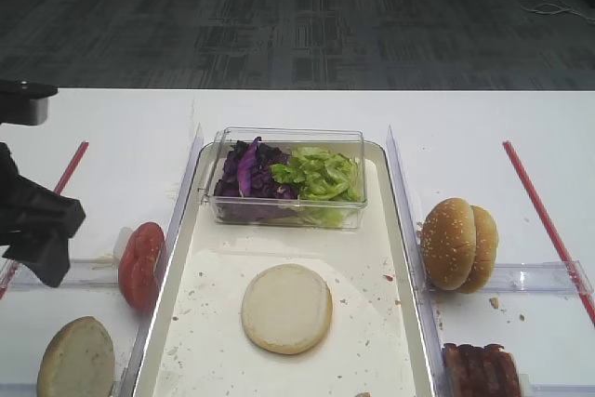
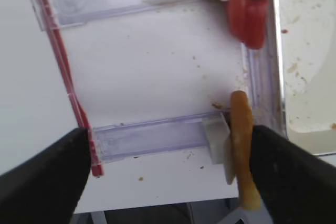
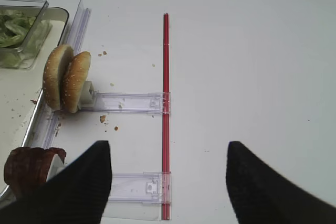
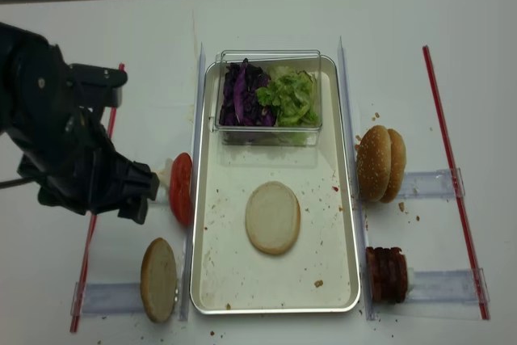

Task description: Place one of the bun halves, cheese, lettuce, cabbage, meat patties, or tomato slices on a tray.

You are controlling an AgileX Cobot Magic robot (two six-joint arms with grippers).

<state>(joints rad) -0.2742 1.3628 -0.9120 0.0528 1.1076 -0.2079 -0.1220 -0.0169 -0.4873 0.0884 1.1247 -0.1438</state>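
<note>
A pale bun half (image 4: 273, 217) is lying flat on the tray (image 4: 210, 272) floor, at six o'clock from the clear box holding purple cabbage (image 4: 239, 96) and lettuce (image 4: 292, 96). The left gripper (image 2: 168, 166) is hovering with its fingers spread wide and empty over the table at nine o'clock of the tray, near the tomato slice (image 4: 181, 189) and a second bun half (image 4: 158, 279) standing on edge. The right gripper (image 3: 168, 179) is hanging spread apart, holding nothing, at three o'clock of the sesame buns (image 4: 380, 164) and meat patties (image 4: 387, 274).
</note>
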